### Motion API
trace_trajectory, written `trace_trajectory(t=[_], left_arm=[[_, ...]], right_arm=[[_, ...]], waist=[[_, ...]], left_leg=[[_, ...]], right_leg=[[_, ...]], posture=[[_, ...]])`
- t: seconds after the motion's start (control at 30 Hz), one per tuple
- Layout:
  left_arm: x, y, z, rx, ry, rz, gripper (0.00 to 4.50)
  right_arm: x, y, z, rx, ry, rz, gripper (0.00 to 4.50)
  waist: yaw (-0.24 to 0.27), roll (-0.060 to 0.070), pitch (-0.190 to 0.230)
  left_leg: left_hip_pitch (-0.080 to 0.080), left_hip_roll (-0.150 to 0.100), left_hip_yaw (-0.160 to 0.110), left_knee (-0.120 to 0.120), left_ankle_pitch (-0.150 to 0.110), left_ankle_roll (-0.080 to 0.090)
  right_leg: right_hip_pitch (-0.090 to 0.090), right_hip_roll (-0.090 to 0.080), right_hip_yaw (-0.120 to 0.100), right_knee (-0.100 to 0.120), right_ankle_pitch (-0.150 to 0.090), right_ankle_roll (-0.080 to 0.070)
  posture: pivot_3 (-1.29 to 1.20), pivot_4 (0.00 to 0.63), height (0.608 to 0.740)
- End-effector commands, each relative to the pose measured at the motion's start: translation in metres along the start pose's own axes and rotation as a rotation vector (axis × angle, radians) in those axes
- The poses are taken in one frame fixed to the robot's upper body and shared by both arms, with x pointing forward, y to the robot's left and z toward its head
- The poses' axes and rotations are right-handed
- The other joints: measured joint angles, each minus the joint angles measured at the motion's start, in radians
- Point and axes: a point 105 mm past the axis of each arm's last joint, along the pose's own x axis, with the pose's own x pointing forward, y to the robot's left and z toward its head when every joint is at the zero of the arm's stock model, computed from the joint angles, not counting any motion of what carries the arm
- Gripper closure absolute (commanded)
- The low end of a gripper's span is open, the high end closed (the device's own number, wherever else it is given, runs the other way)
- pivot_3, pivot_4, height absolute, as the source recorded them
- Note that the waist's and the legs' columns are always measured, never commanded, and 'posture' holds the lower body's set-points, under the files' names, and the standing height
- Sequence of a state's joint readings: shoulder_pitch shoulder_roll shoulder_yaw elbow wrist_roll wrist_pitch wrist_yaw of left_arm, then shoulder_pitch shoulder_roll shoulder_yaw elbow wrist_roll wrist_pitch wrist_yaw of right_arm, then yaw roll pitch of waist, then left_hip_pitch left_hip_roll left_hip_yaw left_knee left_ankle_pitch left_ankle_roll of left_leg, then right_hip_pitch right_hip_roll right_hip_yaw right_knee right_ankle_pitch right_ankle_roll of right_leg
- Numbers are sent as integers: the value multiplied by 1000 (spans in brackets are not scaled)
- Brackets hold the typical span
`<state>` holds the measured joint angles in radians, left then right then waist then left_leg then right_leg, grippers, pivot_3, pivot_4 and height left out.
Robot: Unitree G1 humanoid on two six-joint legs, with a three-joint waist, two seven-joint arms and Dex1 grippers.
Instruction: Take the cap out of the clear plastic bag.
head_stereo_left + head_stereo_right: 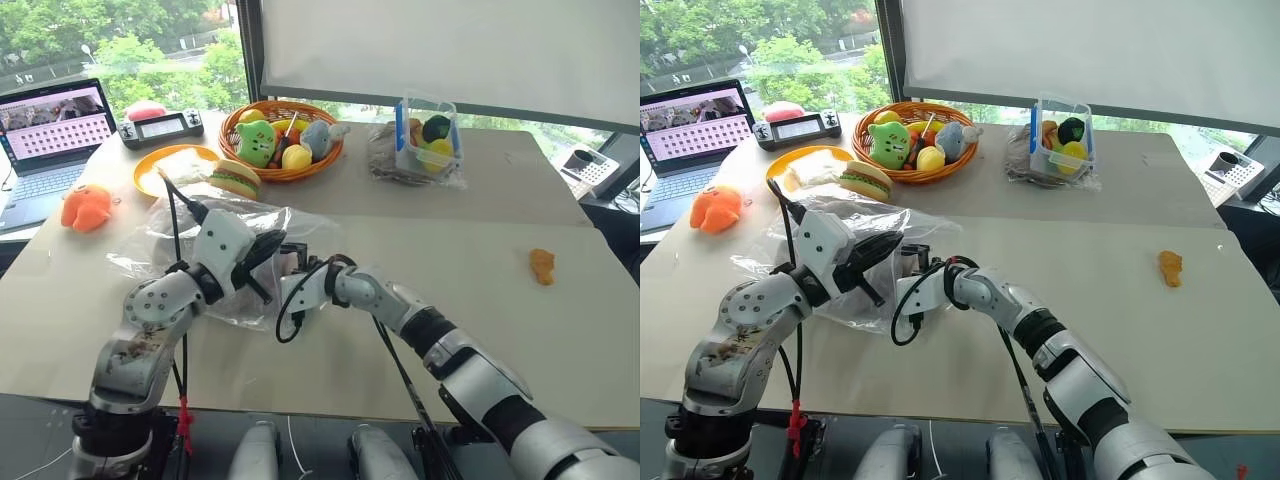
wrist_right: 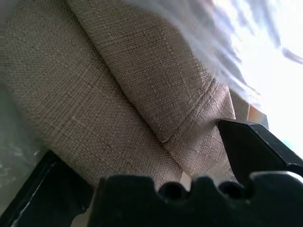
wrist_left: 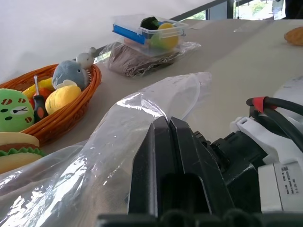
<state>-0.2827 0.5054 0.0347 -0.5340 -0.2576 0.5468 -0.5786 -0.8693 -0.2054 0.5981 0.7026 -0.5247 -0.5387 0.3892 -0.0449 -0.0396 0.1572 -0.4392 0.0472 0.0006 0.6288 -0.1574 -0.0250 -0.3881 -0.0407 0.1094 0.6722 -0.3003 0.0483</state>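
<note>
1. Now the bag [image 1: 215, 235] lies crumpled on the table [image 1: 480, 290], near-left of centre, just near of the burger toy [image 1: 234, 179] and the basket [image 1: 282, 140].
2. Left gripper [image 3: 166, 127] is pinched tight on a fold of the bag, lifting it off the table.
3. Right gripper [image 2: 142, 161] reaches into the bag's mouth, fingers [image 2: 255, 146] spread wide.
4. Inside, the cap [image 2: 118, 90] sits between those fingers, not yet clamped.

Likely an office or lab, laptop [image 1: 45, 140] on worktable [image 1: 480, 250], big window [image 1: 130, 40]
</note>
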Motion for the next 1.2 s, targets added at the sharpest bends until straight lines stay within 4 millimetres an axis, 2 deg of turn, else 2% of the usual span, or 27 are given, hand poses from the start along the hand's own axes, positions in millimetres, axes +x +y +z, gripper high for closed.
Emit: trace_trajectory(t=[0.03,0.13,0.33,0.43,0.77,0.83,1.0,1.2], left_arm=[[2,-1,18,36,-72,-12,4487],[3,-6,20,27,-86,-33,4487],[4,-7,19,24,-85,-35,4487],[5,-8,19,27,-84,-40,4500],[8,-13,16,39,-73,-61,4500],[8,-14,15,44,-68,-66,4500],[8,-15,11,52,-51,-64,4500],[6,-18,0,85,-2,-69,4500]], right_arm=[[-7,-5,-6,-9,17,-12,0],[4,-2,-13,-16,80,-30,0],[24,-4,-4,0,89,-78,0],[25,-2,-4,2,86,-85,688],[15,-5,-1,9,47,-136,3980],[12,-5,-1,13,45,-142,4318],[-2,-11,-5,40,51,-206,4456],[-34,-29,-5,88,65,-354,4456]], waist=[[0,0,0],[-1,0,0],[-18,0,0],[-19,0,0],[-20,0,0],[-19,0,0],[-19,0,0],[-15,0,0]], left_leg=[[0,0,0,0,0,0],[0,0,0,0,0,0],[4,1,0,-1,1,-1],[4,1,-1,-1,1,-1],[4,1,-1,-1,1,-1],[4,0,-1,-1,1,-1],[4,0,-1,-1,1,-1],[3,0,-1,-1,1,-1]], right_leg=[[0,0,0,0,0,0],[0,0,-1,0,0,0],[1,0,-2,3,0,-2],[1,0,-2,3,0,-2],[1,0,-3,3,0,-2],[1,0,-3,3,0,-2],[1,0,-3,3,0,-2],[1,0,-3,2,0,-2]], posture=[[0,150,728],[0,150,728],[0,150,728],[0,150,728],[0,150,728],[0,150,728],[0,150,728],[0,150,728]])
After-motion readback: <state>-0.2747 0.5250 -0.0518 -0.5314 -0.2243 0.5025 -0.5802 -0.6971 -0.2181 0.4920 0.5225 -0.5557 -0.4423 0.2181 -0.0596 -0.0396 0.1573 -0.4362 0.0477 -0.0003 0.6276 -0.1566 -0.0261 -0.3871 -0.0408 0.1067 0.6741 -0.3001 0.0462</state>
